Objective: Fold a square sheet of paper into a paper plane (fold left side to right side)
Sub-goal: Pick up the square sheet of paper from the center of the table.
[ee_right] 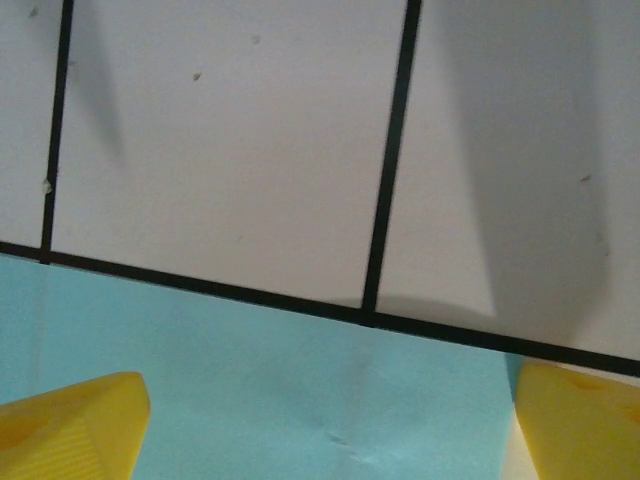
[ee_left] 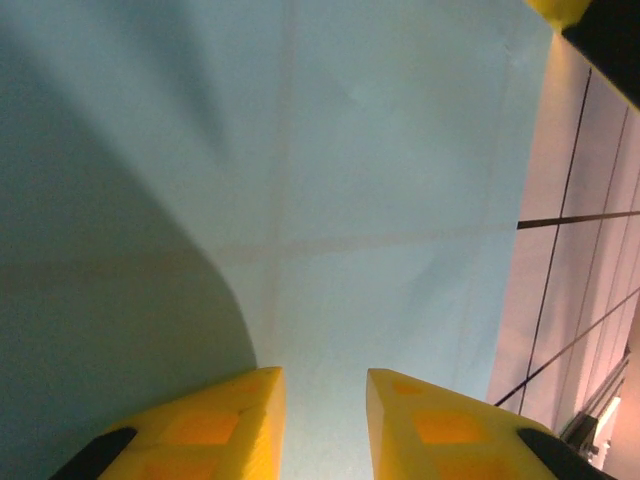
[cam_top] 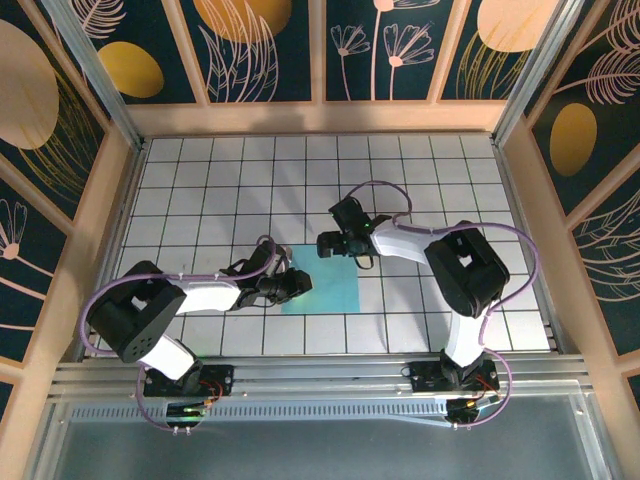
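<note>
Left end effector (ee_left: 322, 376) narrow, right end effector (ee_right: 330, 382) wide, both at the square sheet of paper (cam_top: 330, 285); side-to-side fold seemingly not yet made.

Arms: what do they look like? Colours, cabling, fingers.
Left arm and right arm: black joint housings, white links, and a lilac cable looping alongside each. Fingers are yellow blocks with orange square insets and black mounts.
</note>
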Robot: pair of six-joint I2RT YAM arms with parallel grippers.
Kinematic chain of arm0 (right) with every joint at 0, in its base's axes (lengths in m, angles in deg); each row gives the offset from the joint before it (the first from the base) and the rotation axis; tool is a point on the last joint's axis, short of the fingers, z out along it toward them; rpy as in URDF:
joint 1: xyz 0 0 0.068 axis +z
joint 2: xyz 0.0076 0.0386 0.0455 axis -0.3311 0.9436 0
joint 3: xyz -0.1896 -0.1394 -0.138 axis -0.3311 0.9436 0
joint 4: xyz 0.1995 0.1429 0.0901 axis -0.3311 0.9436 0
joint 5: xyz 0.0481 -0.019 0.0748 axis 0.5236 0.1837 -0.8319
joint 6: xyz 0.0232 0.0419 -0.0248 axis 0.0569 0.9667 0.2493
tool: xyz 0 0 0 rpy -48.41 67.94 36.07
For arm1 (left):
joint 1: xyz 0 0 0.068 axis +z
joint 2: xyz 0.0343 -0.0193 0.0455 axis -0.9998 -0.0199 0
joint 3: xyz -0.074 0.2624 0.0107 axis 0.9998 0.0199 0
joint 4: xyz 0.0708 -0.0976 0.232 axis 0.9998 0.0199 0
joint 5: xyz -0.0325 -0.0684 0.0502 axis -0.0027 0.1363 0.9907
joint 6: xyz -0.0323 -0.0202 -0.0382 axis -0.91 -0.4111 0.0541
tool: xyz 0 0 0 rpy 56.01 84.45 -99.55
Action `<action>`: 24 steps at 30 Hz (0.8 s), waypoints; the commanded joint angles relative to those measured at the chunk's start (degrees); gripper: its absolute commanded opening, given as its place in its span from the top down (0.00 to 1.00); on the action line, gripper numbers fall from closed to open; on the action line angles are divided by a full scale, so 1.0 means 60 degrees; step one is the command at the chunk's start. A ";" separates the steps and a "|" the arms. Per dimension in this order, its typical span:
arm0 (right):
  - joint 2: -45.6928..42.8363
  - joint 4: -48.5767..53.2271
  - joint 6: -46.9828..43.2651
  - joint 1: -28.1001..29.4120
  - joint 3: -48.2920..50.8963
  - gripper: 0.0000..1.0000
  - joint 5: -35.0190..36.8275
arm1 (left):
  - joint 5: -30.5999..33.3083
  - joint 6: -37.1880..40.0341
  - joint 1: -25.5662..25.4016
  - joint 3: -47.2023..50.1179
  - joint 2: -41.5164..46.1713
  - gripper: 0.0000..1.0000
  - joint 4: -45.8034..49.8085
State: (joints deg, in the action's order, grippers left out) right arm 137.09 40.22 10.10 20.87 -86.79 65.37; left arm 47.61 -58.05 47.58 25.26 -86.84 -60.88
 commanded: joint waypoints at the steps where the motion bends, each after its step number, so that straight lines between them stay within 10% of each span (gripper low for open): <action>1: 0.0160 0.0576 -0.0039 0.0310 -0.0164 0.07 -0.0136 | 0.0181 0.0044 -0.0077 0.0023 -0.0146 0.73 0.0190; 24: -0.0136 0.1750 -0.0217 0.1018 -0.0461 0.23 -0.0534 | 0.0418 0.0010 -0.0107 -0.0030 -0.0520 0.76 -0.0017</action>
State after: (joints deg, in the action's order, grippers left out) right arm 137.09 46.43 9.25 25.79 -88.08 65.23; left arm 48.68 -58.05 47.28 25.02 -88.37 -62.26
